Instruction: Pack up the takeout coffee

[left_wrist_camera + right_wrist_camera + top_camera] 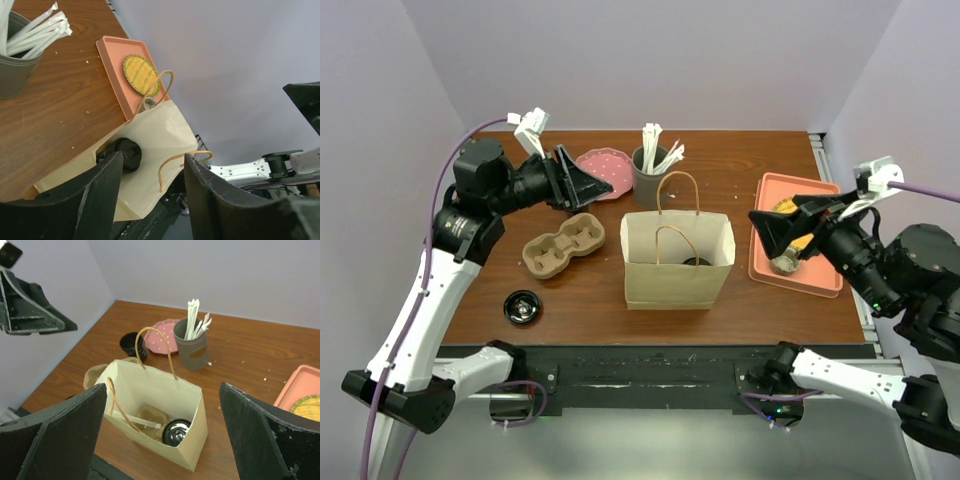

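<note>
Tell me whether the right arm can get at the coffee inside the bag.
Probably yes: the paper bag stands open, the takeout coffee sits lid-up inside, and the open right gripper is empty; the bag's walls may crowd it.

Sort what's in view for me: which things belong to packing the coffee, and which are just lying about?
Job in hand: takeout coffee, lidded and already inside the paper bag.

Lying about: cardboard cup carrier, loose black lid, lidless black cup, pink plate, grey pot of wrapped straws, orange tray with a woven coaster.
</note>
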Robot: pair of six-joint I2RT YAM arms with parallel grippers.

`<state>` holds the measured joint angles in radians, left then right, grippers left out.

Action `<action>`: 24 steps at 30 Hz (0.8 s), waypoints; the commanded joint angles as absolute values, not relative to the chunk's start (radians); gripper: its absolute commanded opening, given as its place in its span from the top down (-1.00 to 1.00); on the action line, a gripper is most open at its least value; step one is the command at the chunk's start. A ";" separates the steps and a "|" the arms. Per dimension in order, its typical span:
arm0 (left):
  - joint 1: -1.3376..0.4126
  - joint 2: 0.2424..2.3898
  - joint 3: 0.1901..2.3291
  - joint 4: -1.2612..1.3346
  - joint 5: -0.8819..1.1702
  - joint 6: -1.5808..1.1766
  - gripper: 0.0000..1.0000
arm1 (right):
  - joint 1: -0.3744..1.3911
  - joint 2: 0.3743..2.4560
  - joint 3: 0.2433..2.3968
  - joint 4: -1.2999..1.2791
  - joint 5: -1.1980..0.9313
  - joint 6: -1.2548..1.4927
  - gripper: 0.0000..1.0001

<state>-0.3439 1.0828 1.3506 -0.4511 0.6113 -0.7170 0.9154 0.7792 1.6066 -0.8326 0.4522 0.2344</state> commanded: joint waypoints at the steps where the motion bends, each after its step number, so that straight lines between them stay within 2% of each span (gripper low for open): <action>1: -0.348 1.108 1.469 -0.534 0.612 -0.643 -0.35 | 0.913 0.799 1.643 -0.859 0.449 0.317 -0.97; 3: -0.348 1.111 1.492 -0.557 0.592 -0.632 -0.57 | 0.913 0.816 1.672 -0.859 0.468 0.337 -0.97; 5: -0.348 1.106 1.506 -0.568 0.572 -0.618 -0.96 | 0.913 0.830 1.698 -0.861 0.475 0.357 -0.97; 6: -0.348 1.104 1.517 -0.577 0.566 -0.614 -1.00 | 0.913 0.836 1.704 -0.865 0.480 0.370 -0.97; 16: -0.348 0.968 1.467 -0.534 0.466 -0.612 -1.00 | 0.913 0.871 1.721 -0.911 0.554 0.538 -0.97; 24: -0.348 0.833 1.333 -0.479 0.454 -0.646 -1.00 | 0.913 0.891 1.726 -0.930 0.492 0.617 -0.97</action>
